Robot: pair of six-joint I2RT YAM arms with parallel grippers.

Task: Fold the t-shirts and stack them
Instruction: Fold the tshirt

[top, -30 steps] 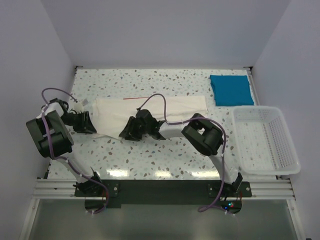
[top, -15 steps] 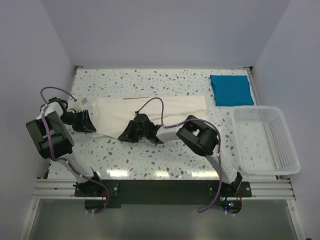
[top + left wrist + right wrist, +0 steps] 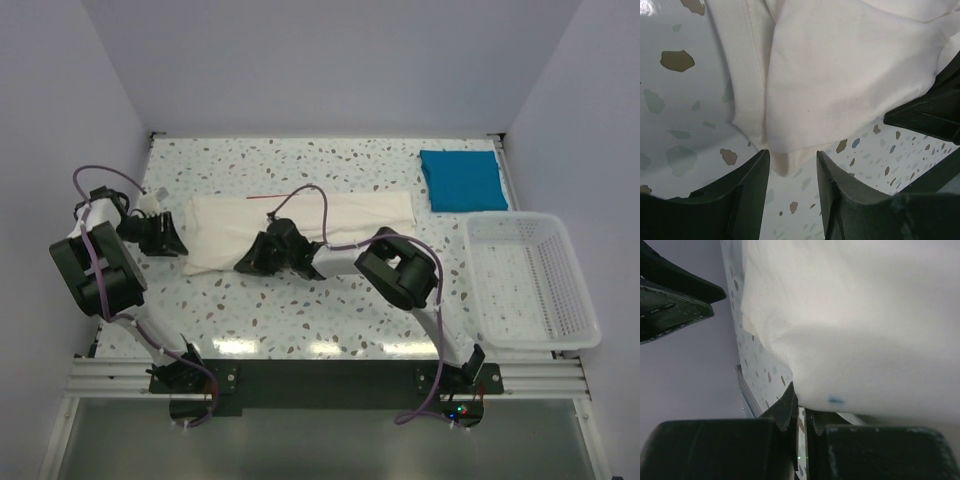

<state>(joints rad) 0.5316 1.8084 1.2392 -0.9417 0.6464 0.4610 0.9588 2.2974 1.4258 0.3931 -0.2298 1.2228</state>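
Observation:
The cream-white t-shirt [image 3: 340, 215] lies folded into a long strip across the table's middle, with a thin red sliver [image 3: 272, 197] at its far edge. My left gripper [image 3: 172, 243] is open at the strip's left end; in the left wrist view [image 3: 792, 160] the shirt's [image 3: 840, 75] corner lies just at the open fingertips, not pinched. My right gripper [image 3: 245, 264] is at the strip's near edge, left of centre, shut on the shirt's edge [image 3: 865, 315], which bulges over its tips [image 3: 801, 402]. The teal-blue t-shirt [image 3: 460, 180] lies folded at the back right.
A white lattice basket [image 3: 530, 285] stands at the right edge, in front of the teal-blue shirt. Grey walls close the table at left, back and right. Speckled tabletop [image 3: 330, 300] shows in front of the strip.
My right gripper has slid left along the shirt's near edge. My left gripper has drawn back left and a little farther away. The strip's near-left corner has shifted.

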